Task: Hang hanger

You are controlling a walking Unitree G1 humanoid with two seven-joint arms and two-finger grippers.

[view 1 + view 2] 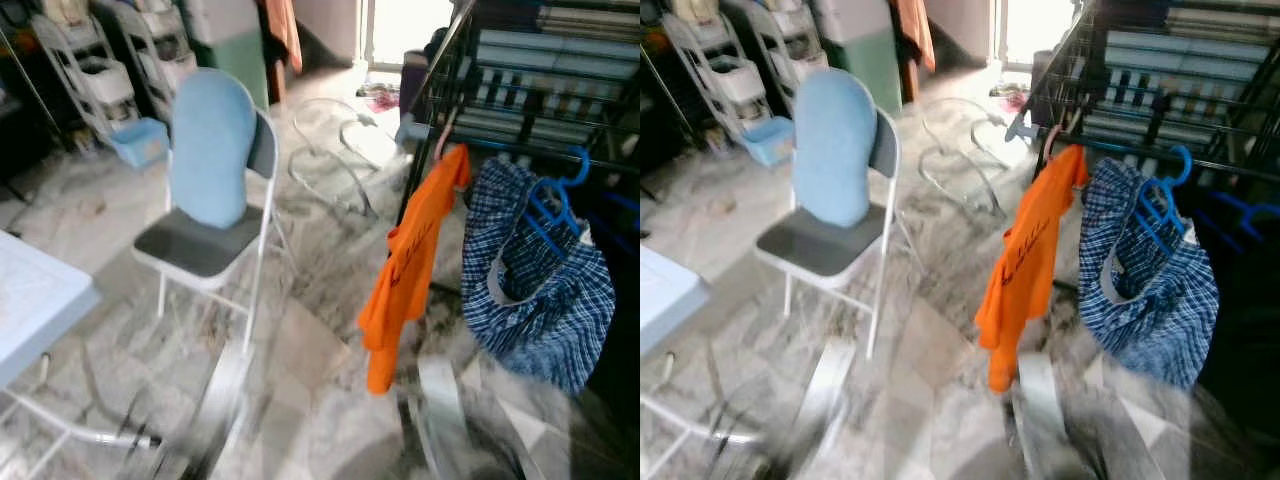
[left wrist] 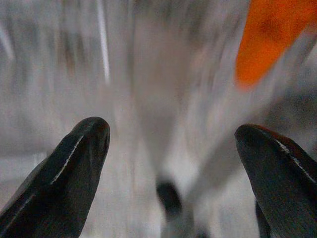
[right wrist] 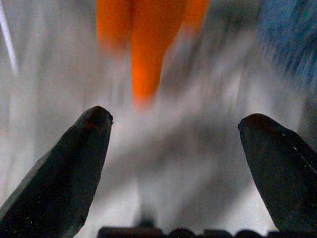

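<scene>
Hangers up, both claws empty.
Orange shirt (image 1: 412, 268) & blue checked garment (image 1: 535, 290) already on black metal rack (image 1: 520, 130); left gripper (image 2: 171, 163), right gripper (image 3: 173, 158) fingers apart; nothing left visible.

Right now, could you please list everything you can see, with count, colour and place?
Shirt: one, orange, hanging on the dark rack.
Checked garment: one, blue and white, on a blue hanger, beside the shirt.
Drying rack: one, dark, at right.
Folding chair: one, grey seat, white frame, centre left.
Cushion: one, light blue, against the chair back.
Table: one, white, at left edge.
Basket: one, light blue, on the floor behind.
Left gripper: black fingers apart.
Right gripper: black fingers apart.
</scene>
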